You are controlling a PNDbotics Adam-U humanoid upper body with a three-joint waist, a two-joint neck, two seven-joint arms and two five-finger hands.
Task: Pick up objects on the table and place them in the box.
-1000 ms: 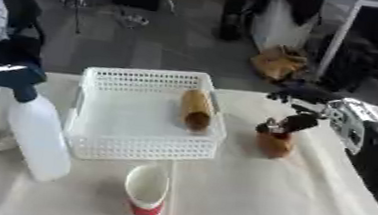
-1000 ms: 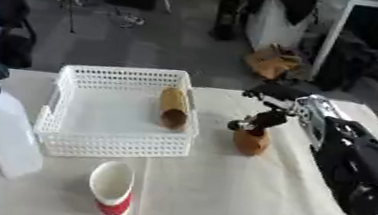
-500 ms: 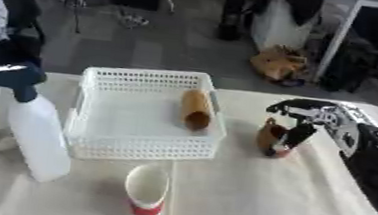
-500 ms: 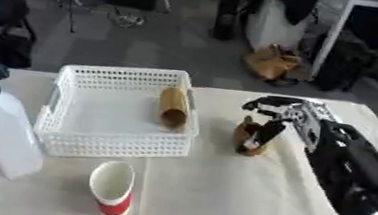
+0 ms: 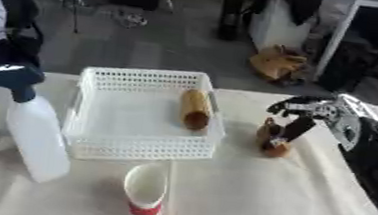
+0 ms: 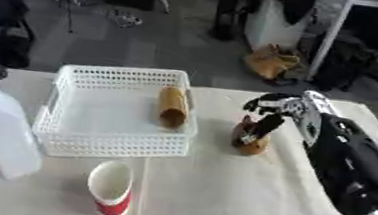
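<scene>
Toward the right edge of the cloth-covered table (image 5: 245,196), the right hand (image 5: 315,112) reaches over a small brown object (image 6: 251,138) standing on the cloth, its fingers (image 6: 265,125) stretched out open above the object and its thumb down at it, not yet closing on it. Just beside it, toward the table's middle, sits the white basket (image 5: 143,115), with a tan roll (image 5: 195,109) lying along its right wall. A white spray bottle (image 5: 28,128) stands near the left edge, and a red-and-white paper cup (image 5: 147,191) stands near the front edge.
</scene>
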